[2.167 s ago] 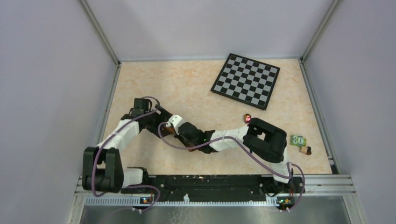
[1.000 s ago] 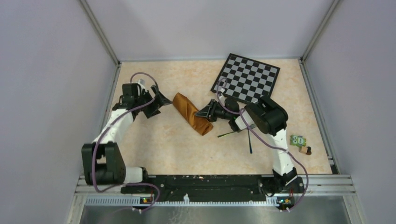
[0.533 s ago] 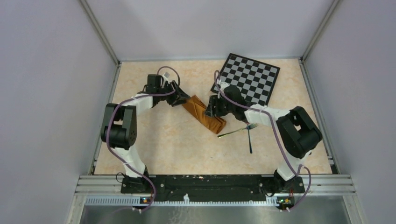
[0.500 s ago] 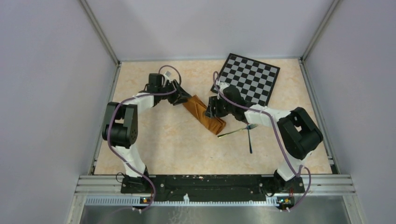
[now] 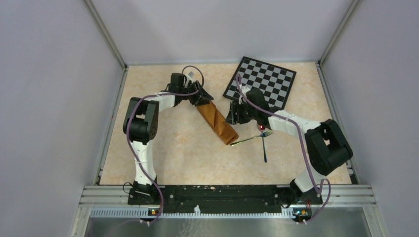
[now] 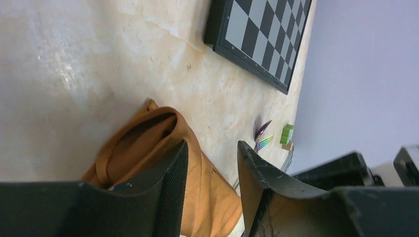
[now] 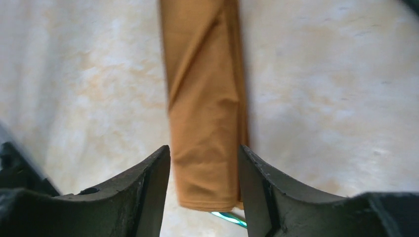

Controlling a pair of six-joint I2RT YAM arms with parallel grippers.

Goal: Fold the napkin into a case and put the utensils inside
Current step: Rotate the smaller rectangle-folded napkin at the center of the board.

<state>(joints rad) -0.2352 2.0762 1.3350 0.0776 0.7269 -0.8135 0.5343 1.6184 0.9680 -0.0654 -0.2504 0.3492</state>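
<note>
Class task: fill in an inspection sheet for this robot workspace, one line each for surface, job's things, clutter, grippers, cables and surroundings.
surface: beige marbled table.
job's things: case folded, lying diagonally; fork and spoon outside it, crossed near its near end.
clutter: checkered board at the far side; small green block.
grippers: left gripper at the case's far end, right gripper over its near half; both jaws apart.
cables: purple cable looped along each arm.
surroundings: pale walls; metal rail at the near edge.

checkered board (image 5: pixel 260 85) far right, fork (image 5: pixel 249 138) beside case (image 5: pixel 217 121), tabletop (image 5: pixel 168 148) open left
</note>
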